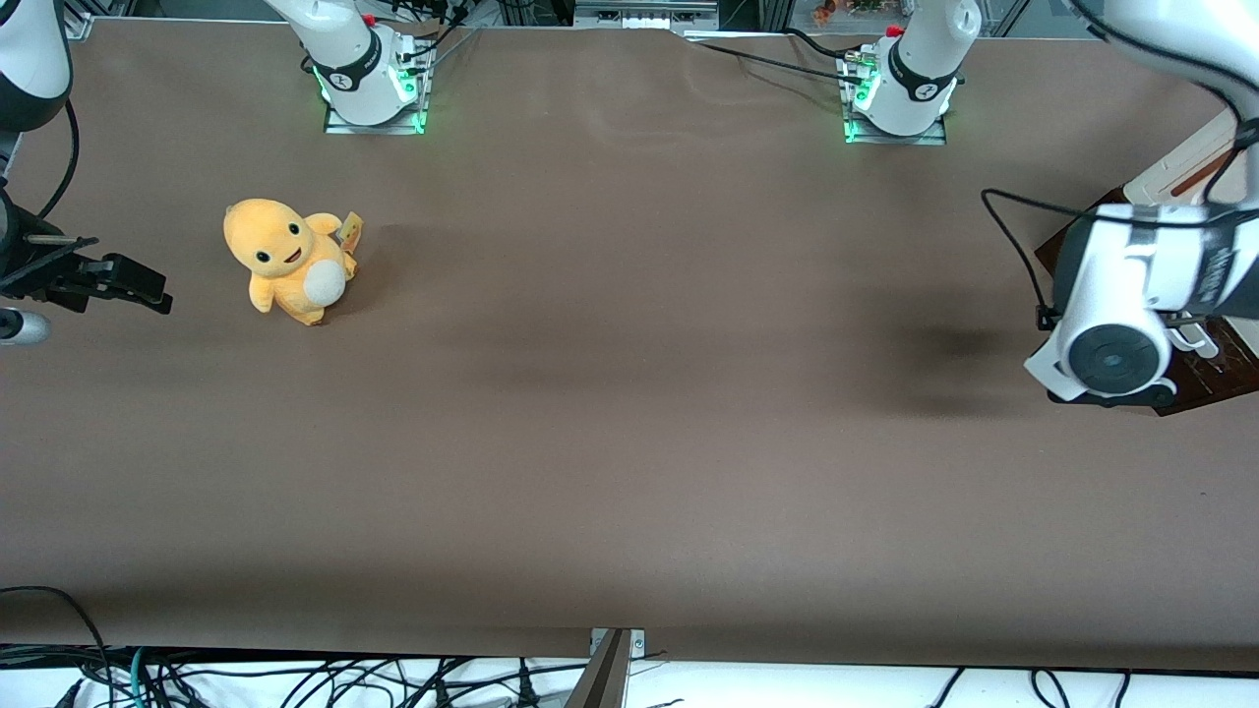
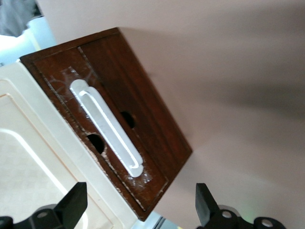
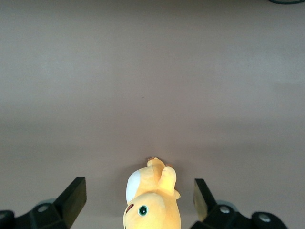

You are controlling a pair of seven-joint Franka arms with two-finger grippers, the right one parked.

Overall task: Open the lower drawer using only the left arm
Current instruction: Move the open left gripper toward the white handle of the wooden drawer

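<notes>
A wide brown bench (image 1: 629, 413) is filling the scene, with cables trailing under its near edge. At the working arm's end of it, the left arm (image 1: 1131, 285) is leaning over a small wooden cabinet (image 1: 1195, 379). Its tool (image 2: 140, 210) is hanging above the cabinet with its two black fingers (image 2: 71, 202) spread wide and holding nothing. Through the wrist camera, the white bar handle (image 2: 107, 126) is lying close to the tool but apart from it, not yet between the fingers. That handle is running along the dark brown front of the lower drawer (image 2: 128, 119), which is sitting flush with the cabinet; no pale inside is showing, so it is looking fully closed. The cream top panel (image 2: 33, 157) is lying just beside the drawer front.

Judging by this, the approach is mostly made, while the grasp and the pull are both remaining.

Well away, toward the parked arm's end of the bench, an orange plush toy (image 1: 288, 261) is lying down, taking no part in the work.
</notes>
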